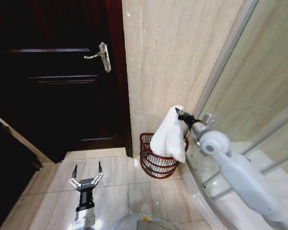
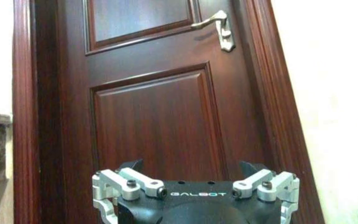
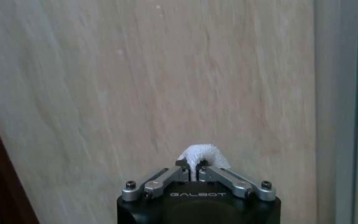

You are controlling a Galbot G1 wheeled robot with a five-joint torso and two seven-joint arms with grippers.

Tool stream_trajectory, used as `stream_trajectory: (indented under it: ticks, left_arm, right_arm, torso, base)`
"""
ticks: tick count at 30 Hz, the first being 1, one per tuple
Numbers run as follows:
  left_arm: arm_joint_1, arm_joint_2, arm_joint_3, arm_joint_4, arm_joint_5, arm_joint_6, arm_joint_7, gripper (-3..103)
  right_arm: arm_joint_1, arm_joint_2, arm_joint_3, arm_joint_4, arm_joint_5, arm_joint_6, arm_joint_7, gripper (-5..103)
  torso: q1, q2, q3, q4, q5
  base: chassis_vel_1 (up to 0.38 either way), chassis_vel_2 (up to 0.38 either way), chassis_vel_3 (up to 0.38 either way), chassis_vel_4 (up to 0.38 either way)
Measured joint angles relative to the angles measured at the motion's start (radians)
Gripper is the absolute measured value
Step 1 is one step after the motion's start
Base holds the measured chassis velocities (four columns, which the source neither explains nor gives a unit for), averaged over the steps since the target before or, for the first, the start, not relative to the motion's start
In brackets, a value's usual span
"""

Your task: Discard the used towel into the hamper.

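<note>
Broadly, we face a dark wooden door (image 1: 57,72) with its lever handle (image 1: 100,56), and beside it a pale marble wall (image 1: 173,52) that runs to a glass shower screen (image 1: 259,96). Low against that wall stands the hamper (image 1: 156,163), its slatted rim open upward. Our right gripper (image 1: 181,115) hangs above the hamper, pinching the towel (image 1: 169,136) by one upper corner; in the right wrist view the jaws are closed on a tuft of white cloth. The towel droops in loose folds, its lower end at or just inside the hamper's rim. We judge it soft, light and limp, so a corner pinch carries it well, and it should collapse into the hamper when let go. Our left gripper (image 1: 87,173) waits low over the floor tiles (image 1: 134,191), its fingers spread and empty.
</note>
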Motion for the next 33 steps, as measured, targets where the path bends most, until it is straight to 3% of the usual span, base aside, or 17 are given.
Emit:
stream_trajectory:
  ticks: [2, 8, 11, 13, 15, 19, 25, 33]
  left_arm:
    - [-0.004, 0.0, -0.004, 0.011, -0.006, -0.003, -0.005, 100]
    - [-0.016, 0.002, -0.009, 0.021, -0.028, -0.004, -0.008, 100]
    - [-0.018, 0.004, -0.008, 0.028, -0.029, -0.004, -0.009, 100]
    - [-0.019, 0.002, -0.004, 0.043, -0.023, -0.007, -0.009, 100]
    - [-0.02, 0.001, -0.003, 0.048, -0.017, -0.01, -0.009, 100]
    - [-0.023, 0.0, -0.003, 0.054, -0.007, -0.016, -0.007, 100]
    - [-0.027, 0.001, -0.006, 0.049, -0.013, -0.014, -0.007, 100]
    - [-0.035, 0.003, -0.01, 0.047, -0.03, -0.013, -0.008, 100]
  right_arm:
    - [0.026, 0.024, -0.025, -0.039, -0.075, 0.047, -0.009, 3]
    - [0.183, 0.01, -0.029, -0.009, -0.07, 0.079, 0.001, 3]
    - [0.233, 0.0, -0.024, -0.006, -0.079, 0.137, -0.033, 3]
    - [0.273, 0.013, -0.018, -0.015, -0.111, 0.228, -0.073, 3]
    - [0.27, 0.027, -0.017, -0.018, -0.119, 0.249, -0.078, 3]
    - [0.126, 0.095, -0.018, -0.054, -0.18, 0.279, -0.107, 3]
    - [0.014, 0.136, -0.033, -0.116, -0.273, 0.292, -0.135, 3]
    - [-0.109, 0.119, -0.013, -0.131, -0.242, 0.187, -0.082, 3]
  torso:
    - [0.0, 0.0, 0.0, 0.0, 0.0001]
    - [0.0, 0.001, 0.0, 0.0005, -0.0007]
    - [0.001, 0.001, 0.001, 0.0003, -0.0004]
    - [0.0, 0.001, 0.0, 0.0003, -0.0012]
    - [0.0, 0.001, 0.0, 0.0004, -0.0013]
    - [0.001, 0.001, 0.001, 0.0004, 0.0]
    - [0.001, 0.001, 0.001, 0.0003, 0.0]
    - [0.001, 0.001, 0.001, 0.0003, -0.0004]
  base:
    - [0.0, 0.0, 0.0, 0.0]
    - [0.0, 0.0, 0.0, 0.0]
    - [0.0, 0.0, 0.0, 0.0]
    - [0.0, 0.0, 0.0, 0.0]
    - [0.0, 0.0, 0.0, 0.0]
    - [0.0, 0.0, 0.0, 0.0]
    - [0.0, 0.0, 0.0, 0.0]
    - [0.0, 0.0, 0.0, 0.0]
